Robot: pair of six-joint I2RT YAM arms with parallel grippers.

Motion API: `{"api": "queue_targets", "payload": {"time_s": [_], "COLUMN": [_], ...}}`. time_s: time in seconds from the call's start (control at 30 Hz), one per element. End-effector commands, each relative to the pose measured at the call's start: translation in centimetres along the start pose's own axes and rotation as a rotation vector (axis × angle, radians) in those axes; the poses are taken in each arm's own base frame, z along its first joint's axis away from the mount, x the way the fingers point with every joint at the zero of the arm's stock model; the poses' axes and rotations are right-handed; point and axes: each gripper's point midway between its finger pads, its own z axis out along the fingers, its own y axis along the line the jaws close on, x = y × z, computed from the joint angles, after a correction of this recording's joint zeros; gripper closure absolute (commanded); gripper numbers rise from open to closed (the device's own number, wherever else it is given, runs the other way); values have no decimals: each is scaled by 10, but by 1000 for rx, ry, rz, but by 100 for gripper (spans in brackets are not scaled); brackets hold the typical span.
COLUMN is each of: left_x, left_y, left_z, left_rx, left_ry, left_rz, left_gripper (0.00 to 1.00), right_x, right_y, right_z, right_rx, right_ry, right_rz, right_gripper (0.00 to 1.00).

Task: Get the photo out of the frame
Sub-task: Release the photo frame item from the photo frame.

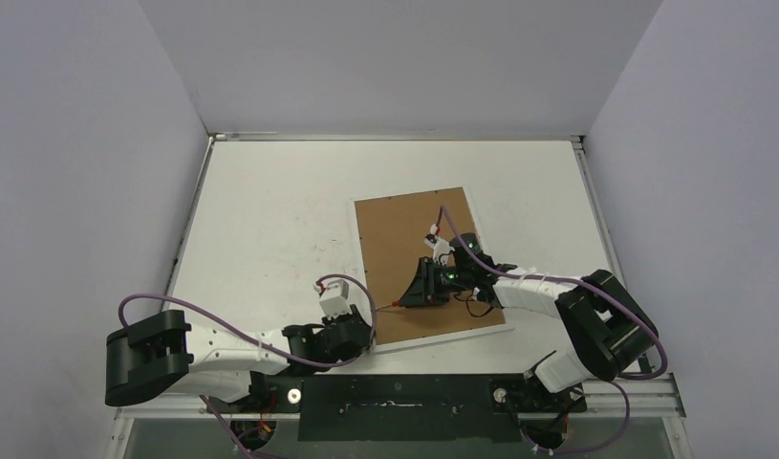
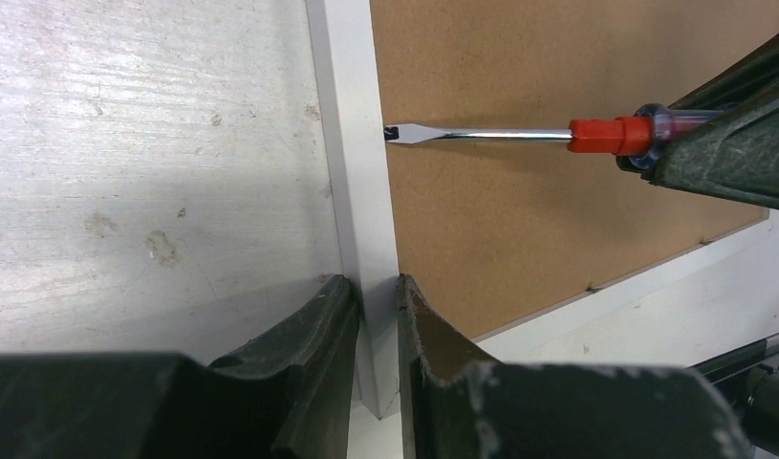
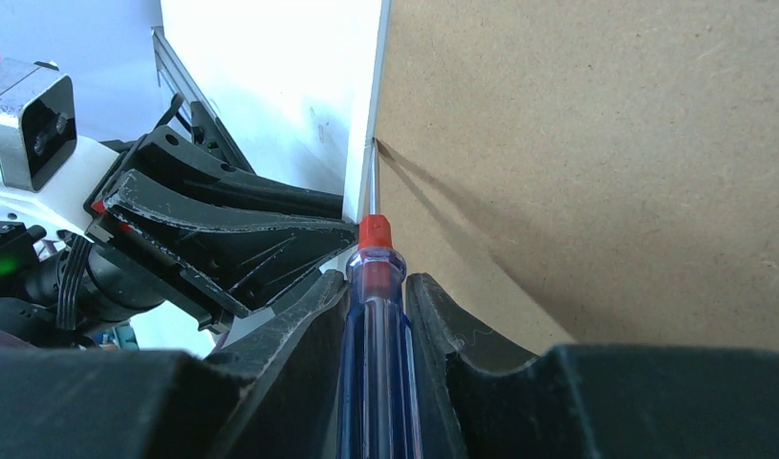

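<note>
Pinching the frame (image 2: 355, 143) by its white border with my left pincer (image 2: 377, 292); right pincer (image 3: 378, 287) grips the screwdriver (image 2: 500, 136), blade tip touching that border's inner edge.

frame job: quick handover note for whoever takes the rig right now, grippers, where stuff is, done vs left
Left gripper: shut on the frame, on its white left border strip near the corner.
Right gripper: shut on the screwdriver, tip at a small dark tab where that strip meets the backing board.
Frame lies face down on the table.
Done: tool in place.
To do: pry the board loose, lift it, take out the photo, which is not visible.
</note>
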Motion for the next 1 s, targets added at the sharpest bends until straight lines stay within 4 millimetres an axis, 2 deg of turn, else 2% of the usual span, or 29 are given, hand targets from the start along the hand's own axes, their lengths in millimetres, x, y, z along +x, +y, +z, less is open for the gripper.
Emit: {"api": "queue_targets", "payload": {"time_s": [0.0,0.23,0.33,0.57,0.97], "left_x": [53,55,55,53,49], "left_y": [95,102,104,108,113], "left_z": [-10,-13,-13,-15,-17], "left_rx": [-242,-247,-245,-246,-245], "left_ry": [232,240,236,225,197], "left_rz": [169,158,152,125,79], "left_gripper": [100,100,100,100,100], "right_x": [2,-9,-6,-7,-3], "right_y": [-13,-9,-13,-1,36], "right_z": [12,15,15,16,51], "right_rx": [49,87,171,302,412], "right_ry": [0,48,93,94,157], "right_rz": [-45,-133,-171,-252,-433], "right_gripper": [100,100,100,100,100]}}
